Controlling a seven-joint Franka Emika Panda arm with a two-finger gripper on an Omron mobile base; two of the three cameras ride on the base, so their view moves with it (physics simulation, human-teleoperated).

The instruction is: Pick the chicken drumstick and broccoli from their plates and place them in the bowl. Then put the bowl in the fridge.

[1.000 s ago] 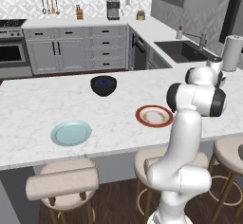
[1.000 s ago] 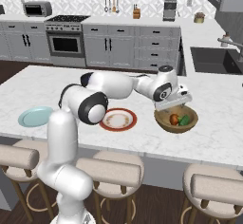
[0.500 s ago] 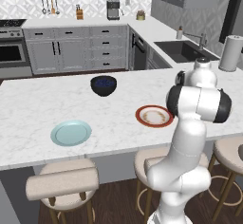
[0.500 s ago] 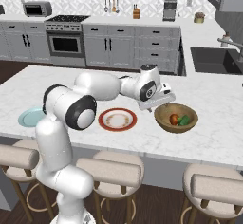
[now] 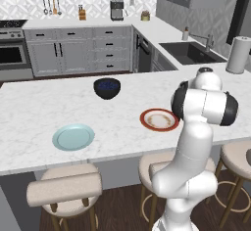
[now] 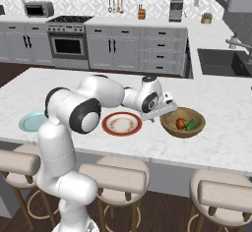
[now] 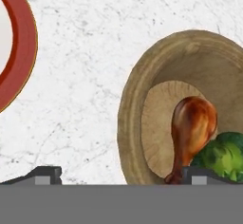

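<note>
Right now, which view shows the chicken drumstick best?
The hand view: the chicken drumstick lies large and clear in the wooden bowl, beside the broccoli. The right base view shows it only as a small orange spot.

Bright, even light all through this kitchen, flat and soft, with no single source to pick out. The white marble worktop (image 5: 29, 122) reads clean and pale, no glare on it. Shadows are faint, just a soft darkening under the stools (image 5: 66, 188) and below the worktop's edge. Both base views are slightly soft and grainy. Close up, the wooden bowl (image 7: 137, 99) shows coarse, blocky texture, and the drumstick (image 7: 192, 123) carries a small glossy highlight.
</note>
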